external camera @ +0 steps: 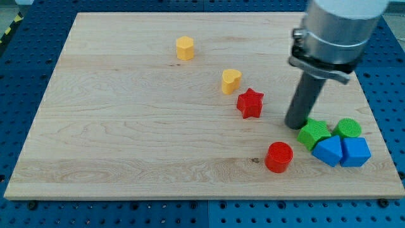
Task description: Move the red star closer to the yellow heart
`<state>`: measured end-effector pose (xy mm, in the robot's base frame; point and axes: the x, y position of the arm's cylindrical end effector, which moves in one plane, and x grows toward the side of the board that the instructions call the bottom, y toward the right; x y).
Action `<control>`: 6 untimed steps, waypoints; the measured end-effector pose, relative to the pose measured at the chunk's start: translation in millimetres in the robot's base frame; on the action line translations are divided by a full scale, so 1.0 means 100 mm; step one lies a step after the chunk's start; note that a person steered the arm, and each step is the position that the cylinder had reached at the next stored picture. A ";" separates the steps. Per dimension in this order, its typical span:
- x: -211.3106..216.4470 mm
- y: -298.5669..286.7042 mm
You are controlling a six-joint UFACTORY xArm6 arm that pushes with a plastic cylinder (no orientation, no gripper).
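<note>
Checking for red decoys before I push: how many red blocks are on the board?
2. The red star lies just below-right of the yellow heart; the red cylinder sits near the view's bottom. None appears hidden.

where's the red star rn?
The red star sits right of the board's centre in the camera view, just below-right of the yellow heart, with a small gap. My tip is to its right, not touching.

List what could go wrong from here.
1. My tip sits to the view's right of the red star, almost touching the green block; moving off could nudge that cluster.
2. The star is already near the yellow heart; a hard push may knock the heart away.
</note>
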<state>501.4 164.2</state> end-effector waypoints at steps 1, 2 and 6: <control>-0.19 0.00; -0.22 -0.39; -0.36 -1.51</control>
